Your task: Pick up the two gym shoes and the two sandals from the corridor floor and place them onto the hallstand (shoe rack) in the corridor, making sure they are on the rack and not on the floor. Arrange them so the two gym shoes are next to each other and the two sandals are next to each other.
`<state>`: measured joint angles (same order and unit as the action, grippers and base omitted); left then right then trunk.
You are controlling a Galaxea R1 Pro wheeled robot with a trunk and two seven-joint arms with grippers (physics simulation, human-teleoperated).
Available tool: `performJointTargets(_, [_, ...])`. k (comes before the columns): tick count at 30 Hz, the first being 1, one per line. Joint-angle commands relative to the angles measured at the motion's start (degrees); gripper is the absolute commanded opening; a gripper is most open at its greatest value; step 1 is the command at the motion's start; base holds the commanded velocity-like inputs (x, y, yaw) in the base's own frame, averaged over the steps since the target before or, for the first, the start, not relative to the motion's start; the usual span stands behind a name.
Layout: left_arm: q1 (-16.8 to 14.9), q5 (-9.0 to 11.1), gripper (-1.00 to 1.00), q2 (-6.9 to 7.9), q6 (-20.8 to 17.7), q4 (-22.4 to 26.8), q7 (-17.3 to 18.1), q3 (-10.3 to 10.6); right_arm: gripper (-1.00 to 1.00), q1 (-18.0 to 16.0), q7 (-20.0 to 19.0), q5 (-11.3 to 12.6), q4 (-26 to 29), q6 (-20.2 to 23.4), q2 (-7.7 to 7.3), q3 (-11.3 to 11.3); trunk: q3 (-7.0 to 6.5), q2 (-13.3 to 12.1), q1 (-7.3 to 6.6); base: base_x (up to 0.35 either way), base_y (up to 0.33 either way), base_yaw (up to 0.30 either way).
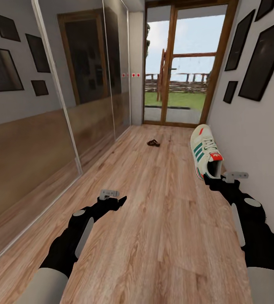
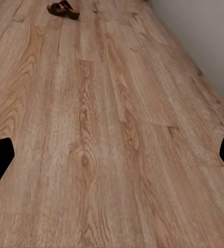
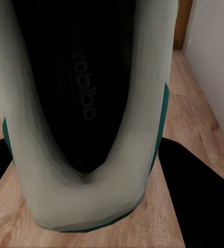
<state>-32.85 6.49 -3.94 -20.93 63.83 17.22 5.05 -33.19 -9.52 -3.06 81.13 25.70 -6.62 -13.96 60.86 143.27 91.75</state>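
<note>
One gym shoe (image 1: 205,153) is clamped at its heel by the right gripper (image 1: 216,180) and held clear of the corridor floor (image 1: 162,219), close to the right wall. A dark brown sandal (image 1: 153,143) lies on the planks far ahead, near the glazed door (image 1: 177,76). The left gripper (image 1: 121,202) hovers with jaws spread and nothing between them. Judged progress: early; the carried shoe still needs placing, and the sandal remains on the floor.

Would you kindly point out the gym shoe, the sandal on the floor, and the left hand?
gym shoe (image 1: 204,153), head view, on its striped side.
sandal (image 1: 153,143), head view, on its dark brown upper.
left hand (image 1: 121,199), head view, midway between its fingertips.
</note>
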Motion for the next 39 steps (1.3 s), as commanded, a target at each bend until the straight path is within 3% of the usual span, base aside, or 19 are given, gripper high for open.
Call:
performJointTargets(1, [-0.02, 0.61, 1.00, -0.01, -0.52, 0.06, 0.01, -0.04, -1.00, -0.04, -0.41, -0.28, 0.08, 0.28, 0.02, -0.10, 0.06, 0.02, 0.02, 0.347, -0.073, 0.000])
performJointTargets(39, [-0.02, 0.63, 1.00, -0.04, -0.52, 0.06, 0.01, -0.04, -1.00, -0.04, -0.41, -0.28, 0.02, 0.27, 0.03, -0.10, 0.06, 0.02, 0.02, 0.346, -0.128, 0.000])
